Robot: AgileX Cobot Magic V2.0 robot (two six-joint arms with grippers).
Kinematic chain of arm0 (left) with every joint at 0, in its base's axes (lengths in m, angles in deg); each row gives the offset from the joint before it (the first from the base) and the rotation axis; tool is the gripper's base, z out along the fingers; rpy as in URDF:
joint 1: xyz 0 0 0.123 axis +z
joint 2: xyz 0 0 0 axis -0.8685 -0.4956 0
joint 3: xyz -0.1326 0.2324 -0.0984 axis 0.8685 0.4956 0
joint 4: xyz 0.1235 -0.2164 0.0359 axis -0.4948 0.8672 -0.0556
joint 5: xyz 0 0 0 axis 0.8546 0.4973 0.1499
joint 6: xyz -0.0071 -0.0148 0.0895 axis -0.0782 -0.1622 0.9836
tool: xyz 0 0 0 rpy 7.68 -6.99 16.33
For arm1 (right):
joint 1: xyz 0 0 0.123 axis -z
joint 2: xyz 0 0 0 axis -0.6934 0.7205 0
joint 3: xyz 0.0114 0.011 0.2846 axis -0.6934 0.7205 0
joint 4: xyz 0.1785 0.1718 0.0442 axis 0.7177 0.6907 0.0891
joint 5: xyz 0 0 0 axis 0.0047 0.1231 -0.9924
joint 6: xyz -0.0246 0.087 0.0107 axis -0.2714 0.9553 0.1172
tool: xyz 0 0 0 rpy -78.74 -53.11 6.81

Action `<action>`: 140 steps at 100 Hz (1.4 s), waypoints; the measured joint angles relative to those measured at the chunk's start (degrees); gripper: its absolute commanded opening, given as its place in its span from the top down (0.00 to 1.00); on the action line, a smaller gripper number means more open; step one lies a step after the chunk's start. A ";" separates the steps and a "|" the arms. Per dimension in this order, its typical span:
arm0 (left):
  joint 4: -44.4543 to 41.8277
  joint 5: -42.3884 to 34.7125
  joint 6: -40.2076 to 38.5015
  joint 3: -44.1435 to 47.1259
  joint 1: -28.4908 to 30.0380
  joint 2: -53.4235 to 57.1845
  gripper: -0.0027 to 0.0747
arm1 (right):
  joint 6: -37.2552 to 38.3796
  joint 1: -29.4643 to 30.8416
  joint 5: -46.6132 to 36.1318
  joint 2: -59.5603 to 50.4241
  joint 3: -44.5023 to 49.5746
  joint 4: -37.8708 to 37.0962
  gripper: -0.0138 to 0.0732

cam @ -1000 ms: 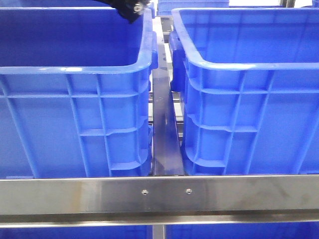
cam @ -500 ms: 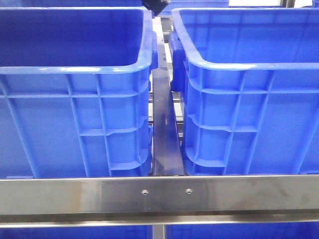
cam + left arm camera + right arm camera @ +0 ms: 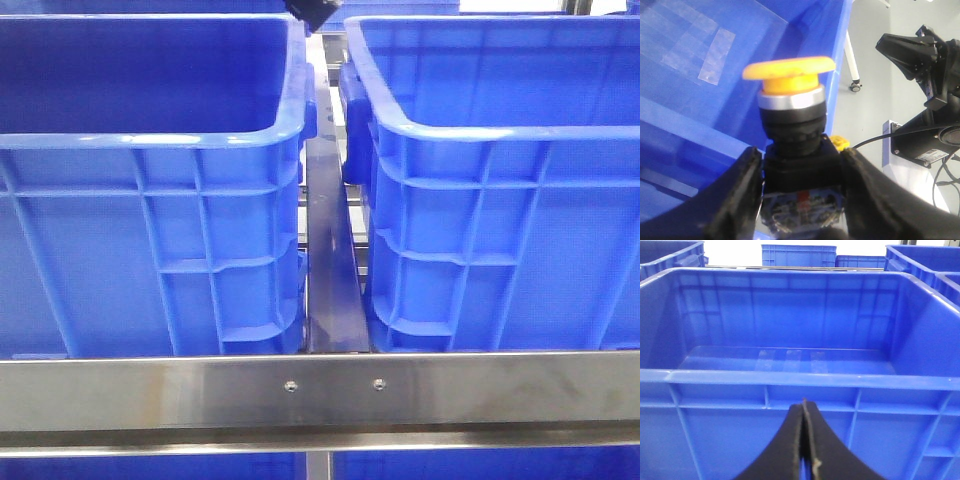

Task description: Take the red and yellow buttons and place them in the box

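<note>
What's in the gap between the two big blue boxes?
In the front view, a dark metal bar runs front to back along the gap between the left crate and the right crate. Nothing else shows there.

Rows of identical blue plastic crates (image 3: 150, 200) on a stainless-steel rack (image 3: 320, 392), further crates (image 3: 799, 255) stacked behind, a pale smooth floor (image 3: 870, 75) and a black camera rig (image 3: 930, 100) with cabling mark this as a robotics lab or industrial sorting workshop.
</note>
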 measured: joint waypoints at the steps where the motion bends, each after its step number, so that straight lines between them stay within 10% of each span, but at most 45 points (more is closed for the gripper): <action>1: 0.00 0.00 0.00 0.00 0.00 0.00 0.78 | 0.00 0.00 -0.10 0.00 0.00 0.00 0.92; 76: 0.00 -0.15 0.00 0.00 0.00 0.00 0.78 | 0.00 -0.43 23.91 25.18 -29.38 0.43 0.91; 114: 0.00 -0.15 0.00 0.00 0.00 0.00 0.78 | 0.00 -0.43 29.69 41.73 -39.57 3.46 0.26; 140: 0.00 -0.15 0.00 0.00 0.00 0.00 0.78 | 0.00 -0.43 30.97 46.41 -42.79 5.23 0.22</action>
